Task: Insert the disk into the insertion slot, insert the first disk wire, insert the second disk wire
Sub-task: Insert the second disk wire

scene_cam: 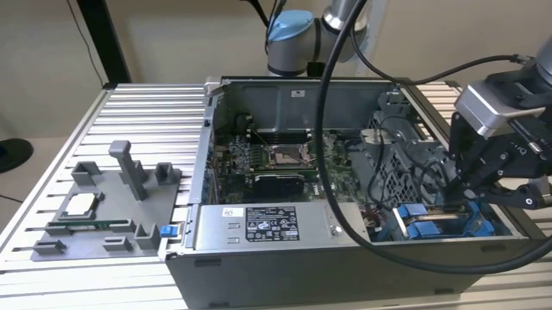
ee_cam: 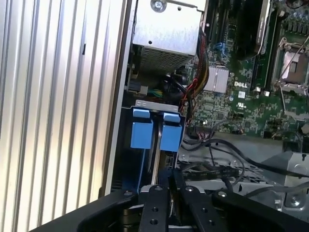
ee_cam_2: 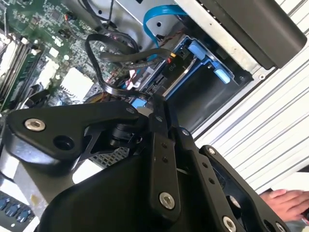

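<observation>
At the exterior view's left, we see the slatted counter [scene_cam: 52,129] carrying a grey parts fixture [scene_cam: 86,248], well apart from the work in hand. Further along stands the open computer case [scene_cam: 302,278], with the labelled power-supply box [scene_cam: 258,226] along its near side and the motherboard [scene_cam: 276,158] behind it. At the case's end toward the exterior view's right lies the insertion slot [scene_cam: 423,223], its blue rails showing, and the gripper [scene_cam: 472,190] reaches down into it from above. In the first wrist view the disk [ee_cam: 142,133] shows as two blue carrier tabs side by side, set within the slot's metal frame rather than lying out on the counter. From that we judge the first step done: the disk sits in its slot. The jaws are drawn close together with only a thin dark gap between them, and their tips are just beside the disk's end. We cannot tell whether they pinch a plug there or nothing at all. In the second wrist view black wires [ee_cam_2: 133,55] loop over the board and run toward the jaw tips. We see no plug clearly seated in the disk. So we judge both wire steps to be open, with the gripper placed where the first wire would go in.
</observation>
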Available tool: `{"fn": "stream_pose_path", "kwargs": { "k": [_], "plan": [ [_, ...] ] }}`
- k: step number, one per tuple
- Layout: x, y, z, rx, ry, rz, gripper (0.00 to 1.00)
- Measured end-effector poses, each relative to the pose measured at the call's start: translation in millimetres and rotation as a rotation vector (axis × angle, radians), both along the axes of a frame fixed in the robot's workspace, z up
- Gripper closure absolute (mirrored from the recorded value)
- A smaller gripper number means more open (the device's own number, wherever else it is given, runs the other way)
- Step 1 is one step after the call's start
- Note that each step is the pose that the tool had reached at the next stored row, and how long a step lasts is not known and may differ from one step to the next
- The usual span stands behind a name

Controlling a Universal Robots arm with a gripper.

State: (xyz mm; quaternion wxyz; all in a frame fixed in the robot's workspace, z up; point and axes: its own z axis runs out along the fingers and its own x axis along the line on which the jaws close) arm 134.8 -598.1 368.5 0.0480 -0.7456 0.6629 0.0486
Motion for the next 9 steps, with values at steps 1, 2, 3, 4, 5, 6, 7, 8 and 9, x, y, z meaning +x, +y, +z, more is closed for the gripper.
{"fn": "stream_pose_path", "kwargs": {
  "k": [1,2,3,4,5,6,7,8,9],
  "plan": [
    [-0.2,0.2,-0.4,-0.0071,-0.0066,0.000,1.00],
    [-0.4,0.5,-0.7,-0.0136,-0.0130,-0.001,1.00],
    [-0.5,0.6,-1.2,-0.0196,-0.0187,-0.001,1.00],
    [-0.5,0.6,-1.6,-0.0236,-0.0217,-0.001,1.00],
    [-0.4,0.6,-1.9,-0.0253,-0.0221,-0.001,1.00],
    [-0.4,0.6,-1.8,-0.0254,-0.0222,-0.001,1.00],
    [-0.4,0.6,-1.8,-0.0255,-0.0222,-0.001,1.00],
    [-0.5,0.6,-1.7,-0.0259,-0.0222,-0.001,1.00],
    [-0.5,0.6,-1.7,-0.0259,-0.0222,-0.001,1.00]
  ]
}}
